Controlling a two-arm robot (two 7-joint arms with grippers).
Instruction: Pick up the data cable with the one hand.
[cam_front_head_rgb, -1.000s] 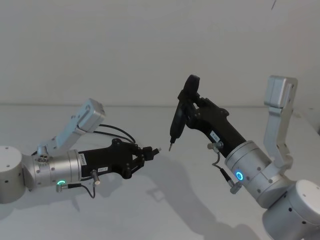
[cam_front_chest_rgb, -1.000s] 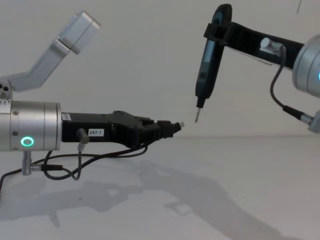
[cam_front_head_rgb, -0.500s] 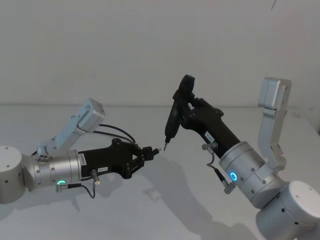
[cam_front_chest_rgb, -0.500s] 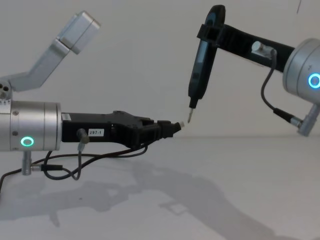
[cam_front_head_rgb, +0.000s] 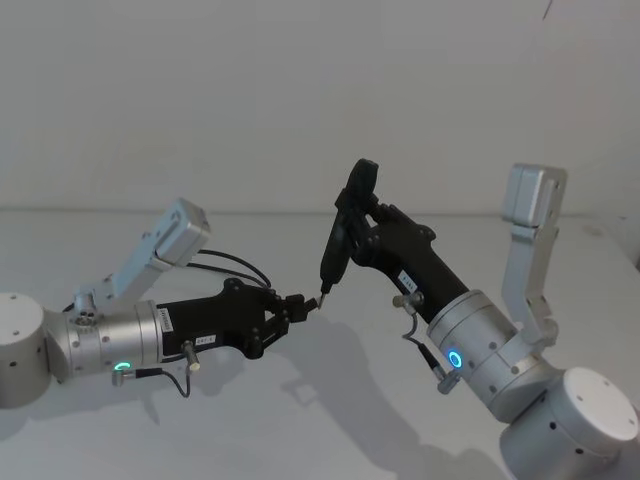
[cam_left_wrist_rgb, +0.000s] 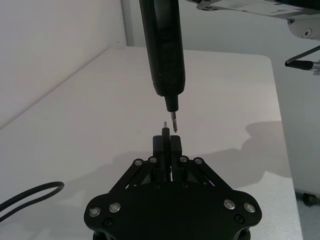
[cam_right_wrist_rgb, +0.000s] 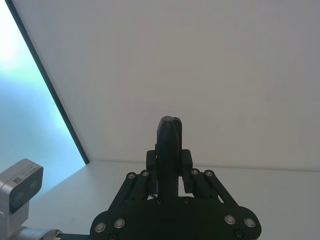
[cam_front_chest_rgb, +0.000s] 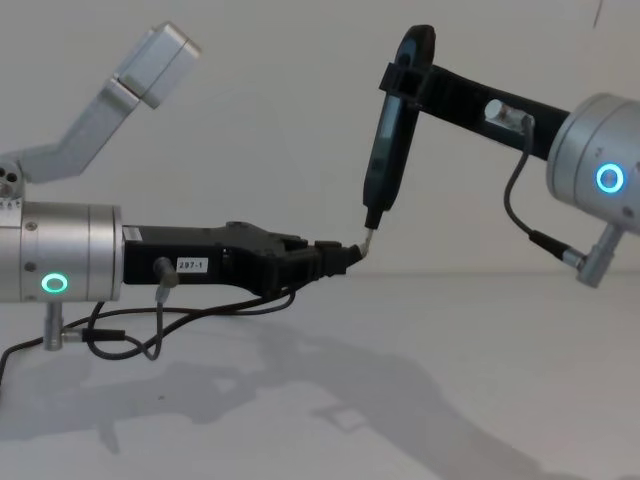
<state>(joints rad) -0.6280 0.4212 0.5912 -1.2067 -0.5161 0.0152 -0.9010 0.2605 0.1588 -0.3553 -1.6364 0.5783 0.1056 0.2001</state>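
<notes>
On the left, our left gripper (cam_front_chest_rgb: 335, 258) reaches level above the white table (cam_front_chest_rgb: 420, 400), its fingers (cam_left_wrist_rgb: 174, 142) pinched narrow on the plug of the data cable (cam_front_chest_rgb: 200, 312) — the short silver tip (cam_left_wrist_rgb: 164, 123) pokes out just past them. The arm's own wiring loops back beneath and behind the wrist, clear of the table as far as we can tell. Toward the right, our right gripper (cam_front_head_rgb: 352, 212) is clamped on a slim black pen-like tool (cam_front_chest_rgb: 388, 150), tilted downward so its metal point (cam_left_wrist_rgb: 173, 120) sits just beside the plug tip; from the side they seem to touch, though we cannot be sure. The risk we see is the tool nudging the plug sideways and levering it out of the thin pinch.
</notes>
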